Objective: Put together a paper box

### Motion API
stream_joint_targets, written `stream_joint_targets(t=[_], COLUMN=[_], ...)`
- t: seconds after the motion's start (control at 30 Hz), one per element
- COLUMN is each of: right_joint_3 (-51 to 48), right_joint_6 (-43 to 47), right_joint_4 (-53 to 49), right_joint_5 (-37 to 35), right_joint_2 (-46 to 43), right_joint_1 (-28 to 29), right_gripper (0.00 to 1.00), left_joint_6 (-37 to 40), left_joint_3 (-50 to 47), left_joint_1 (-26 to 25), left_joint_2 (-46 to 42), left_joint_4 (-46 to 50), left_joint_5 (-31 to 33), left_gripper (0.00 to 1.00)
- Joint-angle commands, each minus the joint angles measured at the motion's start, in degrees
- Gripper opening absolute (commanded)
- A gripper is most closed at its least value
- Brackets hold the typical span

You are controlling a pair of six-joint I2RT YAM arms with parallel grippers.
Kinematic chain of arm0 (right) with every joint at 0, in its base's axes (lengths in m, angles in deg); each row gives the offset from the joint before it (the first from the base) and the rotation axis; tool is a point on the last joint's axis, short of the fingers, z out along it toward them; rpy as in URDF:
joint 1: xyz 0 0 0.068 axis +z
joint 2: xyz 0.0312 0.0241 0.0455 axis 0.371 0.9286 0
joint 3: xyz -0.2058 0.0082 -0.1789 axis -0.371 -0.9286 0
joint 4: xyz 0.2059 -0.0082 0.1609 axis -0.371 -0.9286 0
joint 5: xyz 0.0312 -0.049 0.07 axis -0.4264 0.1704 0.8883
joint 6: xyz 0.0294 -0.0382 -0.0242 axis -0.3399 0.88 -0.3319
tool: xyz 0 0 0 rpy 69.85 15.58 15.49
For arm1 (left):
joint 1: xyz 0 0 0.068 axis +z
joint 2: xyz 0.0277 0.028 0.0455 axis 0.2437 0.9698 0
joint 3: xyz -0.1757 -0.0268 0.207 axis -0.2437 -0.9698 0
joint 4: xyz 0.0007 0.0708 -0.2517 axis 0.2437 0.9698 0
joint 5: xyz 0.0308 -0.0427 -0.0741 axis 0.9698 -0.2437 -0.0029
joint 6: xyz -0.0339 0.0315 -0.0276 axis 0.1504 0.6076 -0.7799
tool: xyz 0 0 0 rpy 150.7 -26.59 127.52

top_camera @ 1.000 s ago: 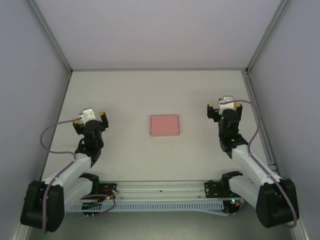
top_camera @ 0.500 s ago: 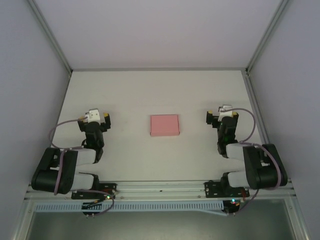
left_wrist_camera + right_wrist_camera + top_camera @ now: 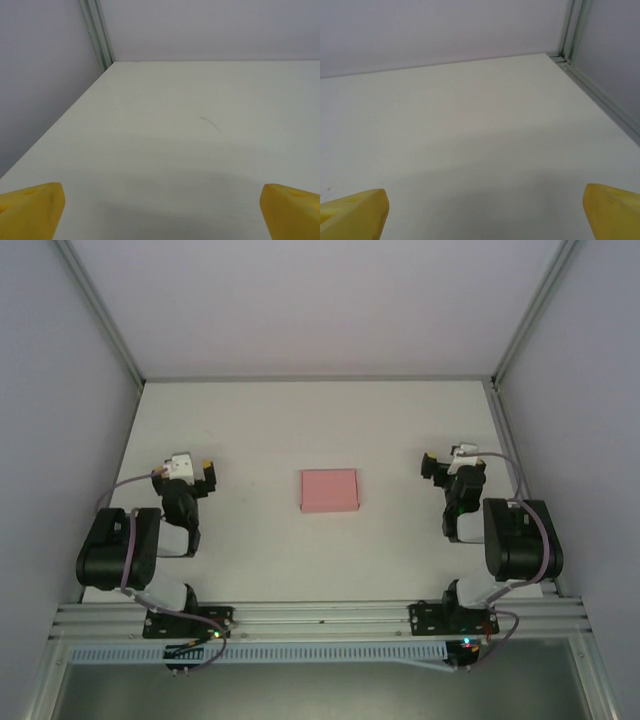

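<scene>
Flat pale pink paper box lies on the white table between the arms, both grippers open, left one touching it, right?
No: the left gripper stands well clear of the flat pale-pink paper box, as the top external view shows. The rest holds.

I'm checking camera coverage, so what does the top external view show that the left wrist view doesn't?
Top external view: the pink paper box lying flat mid-table, with the left end effector and right end effector open on either side of it. Left wrist view: its yellow fingertips close up and a faint scuff. Both: the white table and the left corner post.
</scene>
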Motion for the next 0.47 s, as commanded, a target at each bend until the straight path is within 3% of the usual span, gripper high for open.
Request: stream_joint_targets(t=[0.0, 0.43], right_joint_3=[0.1, 0.1], right_joint_6=[-1.4, -1.2], right_joint_4=[-2.2, -2.1], right_joint_5=[2.7, 2.3], right_joint_2=[-0.5, -0.4], right_joint_1=[0.3, 0.6], right_gripper=[1.00, 1.00], left_joint_6=[-0.2, -0.3], left_joint_3=[0.8, 0.7], left_joint_1=[0.2, 0.2], left_joint_2=[0.2, 0.0], left_joint_4=[-1.6, -1.5], left_joint_5=[-1.7, -1.7], left_gripper=[1.00, 1.00])
